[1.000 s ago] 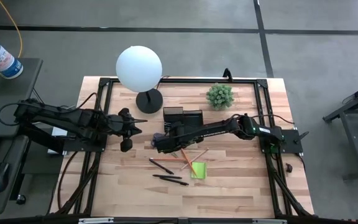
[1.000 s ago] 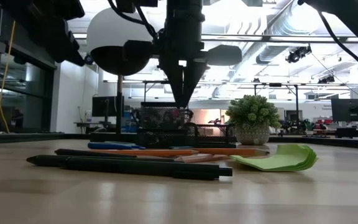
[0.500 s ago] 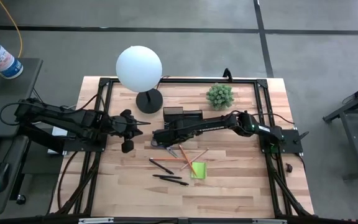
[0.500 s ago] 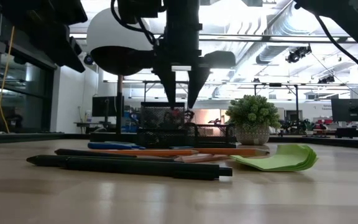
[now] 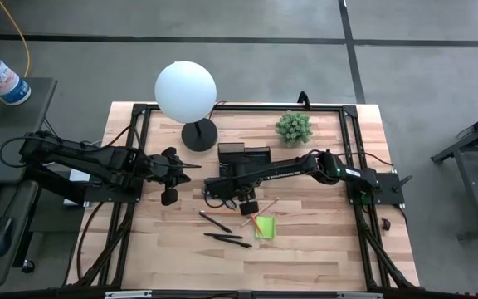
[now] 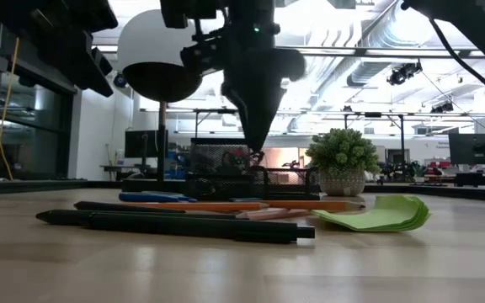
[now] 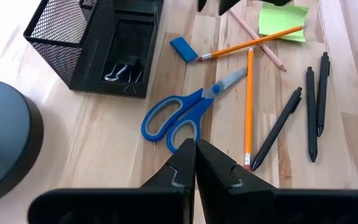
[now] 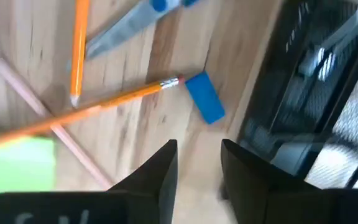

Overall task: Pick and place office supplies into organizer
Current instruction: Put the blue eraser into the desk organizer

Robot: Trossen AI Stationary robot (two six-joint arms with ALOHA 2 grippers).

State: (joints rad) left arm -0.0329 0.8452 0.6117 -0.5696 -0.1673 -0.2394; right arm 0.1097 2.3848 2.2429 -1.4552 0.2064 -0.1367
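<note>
Hovering beside the organizer (image 8: 316, 93), right gripper (image 8: 197, 165) jaws parted and empty, apparently lining up on the blue eraser (image 8: 204, 98); left gripper (image 7: 196, 163) clenched, idle.

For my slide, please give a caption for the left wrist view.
Shut left claw above blue-handled scissors, orange pencils, black pens and black mesh organizer on the wooden table.
</note>
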